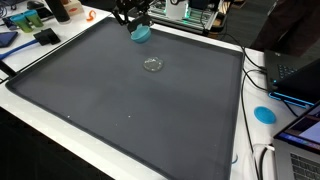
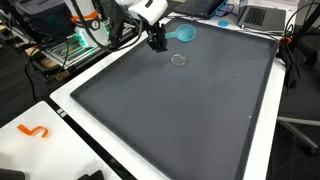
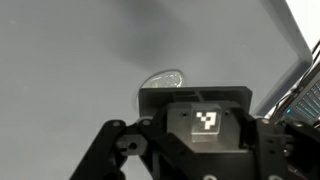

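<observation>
Orange hook-shaped plastic piece (image 2: pixel 35 131) lies closest to the lens, at the lower left of an exterior view, on a separate white surface from the one that carries a dark grey rectangular mat (image 2: pixel 190 120). At the upper middle of both exterior views the black tool (image 2: pixel 158 45) hangs over the far part of the mat, holding a teal scoop by its handle. A small clear round dish (image 2: pixel 179 59) sits a little lower in the frame, apart from both.

In the wrist view the tool's body with its white square marker (image 3: pixel 205 122) fills the lower half. A pale rounded rim (image 3: pixel 165 77) peeks out above it, and whose rim that is I cannot say. The fingers are hidden, so whether they stand wide or pinched together cannot be told.

The step in hand looks like holding the teal scoop, lifted well above the mat. A next move would call for a steady hold on the scoop's handle, while keeping away from the small clear round dish nearby
</observation>
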Tool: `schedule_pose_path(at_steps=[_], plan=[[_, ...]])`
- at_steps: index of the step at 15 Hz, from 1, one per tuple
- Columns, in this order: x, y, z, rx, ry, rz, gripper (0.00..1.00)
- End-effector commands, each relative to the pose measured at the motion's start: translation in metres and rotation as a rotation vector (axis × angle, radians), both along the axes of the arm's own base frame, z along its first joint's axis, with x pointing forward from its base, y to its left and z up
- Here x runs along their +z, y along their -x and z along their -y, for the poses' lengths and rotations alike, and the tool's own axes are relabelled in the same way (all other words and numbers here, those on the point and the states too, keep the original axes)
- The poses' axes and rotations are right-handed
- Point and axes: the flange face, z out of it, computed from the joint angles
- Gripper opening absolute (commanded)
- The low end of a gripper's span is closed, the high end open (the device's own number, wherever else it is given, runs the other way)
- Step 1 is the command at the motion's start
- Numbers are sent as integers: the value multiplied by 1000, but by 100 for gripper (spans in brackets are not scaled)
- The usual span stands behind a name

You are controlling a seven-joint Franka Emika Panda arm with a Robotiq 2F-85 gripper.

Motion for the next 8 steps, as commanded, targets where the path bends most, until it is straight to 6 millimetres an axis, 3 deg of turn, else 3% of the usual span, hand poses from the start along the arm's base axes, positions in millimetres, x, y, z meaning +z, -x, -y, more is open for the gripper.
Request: schedule_pose_path(at_steps=[1,8], plan=[[5,17,-7,0,26,7,31],[7,23,-34,-71,150,-3,31]])
